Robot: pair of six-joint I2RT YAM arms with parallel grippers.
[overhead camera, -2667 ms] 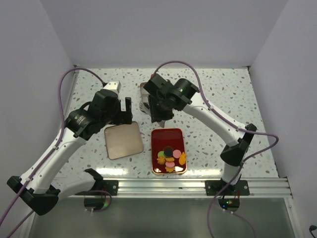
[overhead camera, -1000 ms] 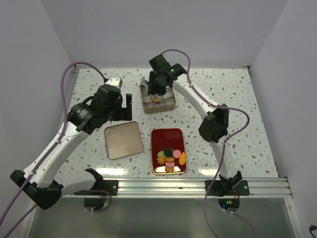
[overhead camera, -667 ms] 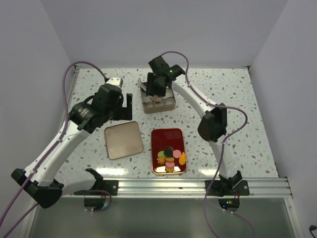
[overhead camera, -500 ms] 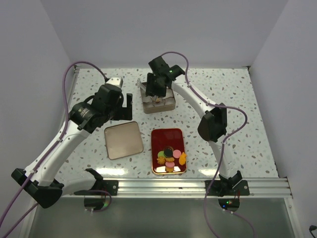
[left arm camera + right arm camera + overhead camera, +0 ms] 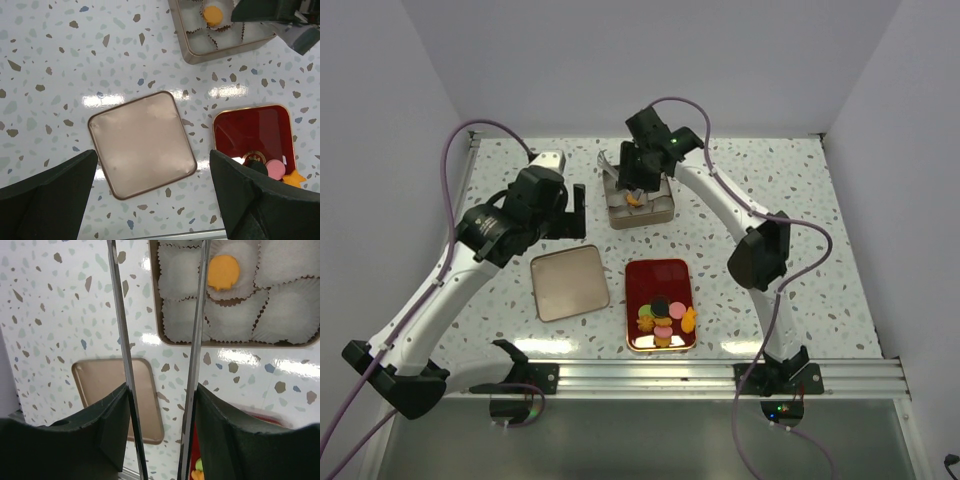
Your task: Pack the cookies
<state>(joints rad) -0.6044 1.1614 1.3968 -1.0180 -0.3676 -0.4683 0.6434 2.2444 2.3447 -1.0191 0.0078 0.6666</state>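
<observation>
Left gripper (image 5: 152,165) hangs spread wide and empty, left of the square metal tin (image 5: 640,216), which is lined with white paper cups (image 5: 282,302), and near that tin's square tan metal lid (image 5: 142,142), lying flat on the speckled table (image 5: 45,60). Above the tin, our right gripper (image 5: 160,395) is clamped on the long metal tongs (image 5: 119,315), whose blades stand apart with nothing between them. We count one round orange cookie (image 5: 223,272) seated in a cup (the other cups we can see are bare). Nearer us than the tin, the red rectangular tray (image 5: 658,275) carries the remaining small coloured cookies (image 5: 665,322). We judge packing barely begun: those want moving, then the lid.
</observation>
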